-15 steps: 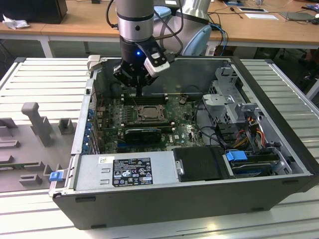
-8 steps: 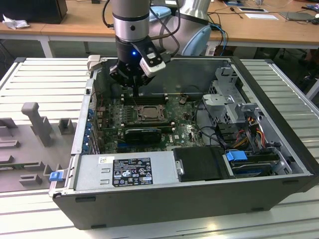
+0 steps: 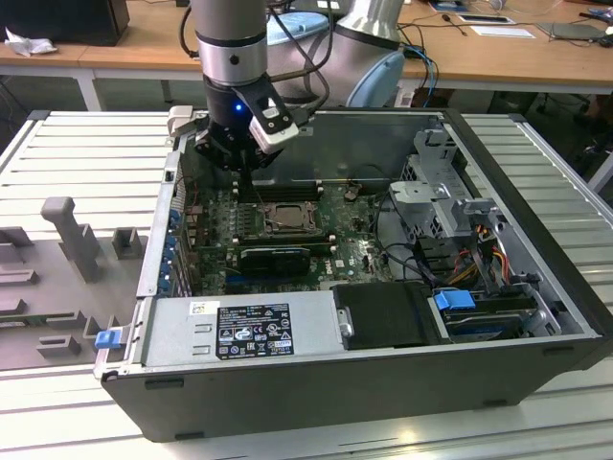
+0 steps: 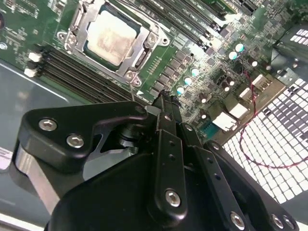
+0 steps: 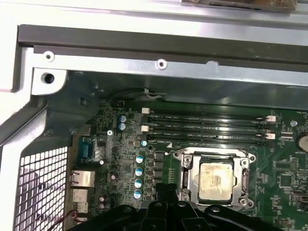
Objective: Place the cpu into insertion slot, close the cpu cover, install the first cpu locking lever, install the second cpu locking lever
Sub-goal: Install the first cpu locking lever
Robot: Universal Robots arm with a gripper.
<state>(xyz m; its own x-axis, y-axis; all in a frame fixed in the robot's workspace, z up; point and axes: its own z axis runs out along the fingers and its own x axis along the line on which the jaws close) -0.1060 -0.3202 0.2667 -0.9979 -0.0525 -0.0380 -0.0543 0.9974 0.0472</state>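
The cpu point(image 4: 110, 41) point(image 5: 215, 180), a pale silvery square chip, lies in the insertion slot point(image 3: 287, 218) on the green motherboard. The silver cpu cover point(image 4: 144, 48) point(image 5: 186, 175) lies flat around the chip as a metal frame. A thin lever wire point(image 4: 132, 89) stands near the socket corner closest to me. My black gripper point(image 4: 163, 98) point(image 5: 167, 188) point(image 3: 244, 177) hangs just beside that corner, on the exterior view's left of the socket. Its fingers are pressed together and hold nothing.
Long black memory slots point(image 5: 207, 125) point(image 4: 82, 72) run alongside the socket. A black graphics card point(image 3: 276, 257) and the power supply point(image 3: 239, 331) lie nearer the case front. A drive cage point(image 3: 441, 182) with cables fills the exterior view's right. The perforated rear panel point(image 5: 43, 187) is close by.
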